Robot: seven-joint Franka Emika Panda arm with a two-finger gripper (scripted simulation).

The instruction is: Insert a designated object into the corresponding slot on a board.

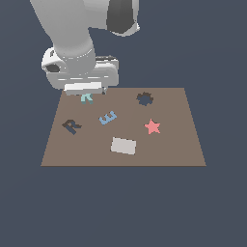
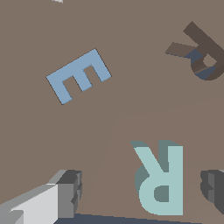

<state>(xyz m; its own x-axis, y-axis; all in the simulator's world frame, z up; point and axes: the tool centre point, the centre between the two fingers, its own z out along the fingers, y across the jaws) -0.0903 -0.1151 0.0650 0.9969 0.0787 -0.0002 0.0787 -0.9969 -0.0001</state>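
Note:
The pale teal R block [image 2: 161, 179] lies flat near the back left corner of the brown board [image 1: 169, 144]. My gripper [image 2: 141, 187] hovers right over it and is open, one finger [image 2: 68, 192] on each side of the block and neither touching it. In the exterior view the gripper [image 1: 87, 94] hides most of the teal R [image 1: 87, 99]. The dark R-shaped slot [image 1: 71, 126] sits tilted on the board's left side, nearer the front than the block. It also shows in the wrist view as the dark R recess [image 2: 202, 53].
A blue letter E [image 1: 108, 117] lies mid-board, also visible as the blue E [image 2: 78, 75] in the wrist view. A pink star [image 1: 152, 126], a dark gear-shaped cutout [image 1: 144, 99] and a pale grey rectangle [image 1: 123, 145] occupy the rest of the board.

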